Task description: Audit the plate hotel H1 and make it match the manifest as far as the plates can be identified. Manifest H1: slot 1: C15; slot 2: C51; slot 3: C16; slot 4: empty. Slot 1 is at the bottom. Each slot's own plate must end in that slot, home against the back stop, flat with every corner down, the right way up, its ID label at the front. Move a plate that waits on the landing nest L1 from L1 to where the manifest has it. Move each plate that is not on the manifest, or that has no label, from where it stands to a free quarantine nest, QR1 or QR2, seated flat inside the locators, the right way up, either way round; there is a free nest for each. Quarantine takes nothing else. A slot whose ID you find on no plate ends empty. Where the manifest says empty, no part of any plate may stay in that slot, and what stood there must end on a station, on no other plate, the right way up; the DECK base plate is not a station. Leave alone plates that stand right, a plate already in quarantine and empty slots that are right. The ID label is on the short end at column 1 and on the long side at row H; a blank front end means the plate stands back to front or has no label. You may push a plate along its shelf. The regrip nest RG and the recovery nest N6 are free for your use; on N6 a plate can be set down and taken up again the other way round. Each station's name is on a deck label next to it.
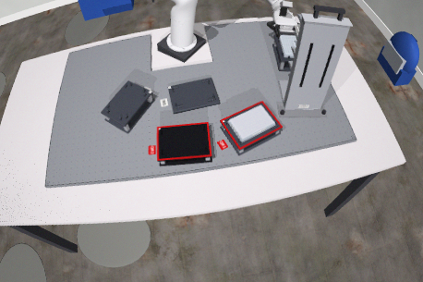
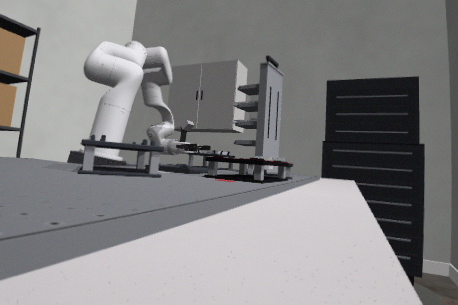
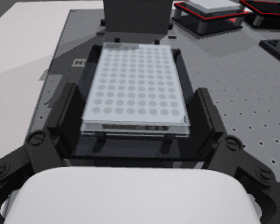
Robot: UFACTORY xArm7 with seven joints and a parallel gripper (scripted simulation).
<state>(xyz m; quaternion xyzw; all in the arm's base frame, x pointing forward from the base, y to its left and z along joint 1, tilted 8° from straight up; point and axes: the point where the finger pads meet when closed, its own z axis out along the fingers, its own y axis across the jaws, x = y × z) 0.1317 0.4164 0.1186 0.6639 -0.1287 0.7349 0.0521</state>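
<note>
My gripper (image 3: pixel 136 98) (image 1: pixel 284 42) is open and low over a nest behind the plate hotel. Its two black fingers stand on either side of a clear well plate (image 3: pixel 135 87) (image 1: pixel 288 46), one at each long side and apart from it. The plate lies flat on the nest, with a small label strip on its near short end in the wrist view. The plate hotel H1 (image 1: pixel 319 58) (image 2: pixel 270 111) is a tall grey tower with a handle. Its shelves (image 2: pixel 247 106) show side-on, and I cannot tell what is in them.
Two red-framed quarantine nests stand at the front. The right one (image 1: pixel 277 121) holds a clear plate (image 1: pixel 250 124); the left one (image 1: pixel 184 141) shows only a black face. A flat dark nest (image 1: pixel 193 94) lies behind the left one, and a raised dark nest (image 1: pixel 127 104), turned at an angle, lies to the left. The arm's base (image 1: pixel 181 44) is at the back.
</note>
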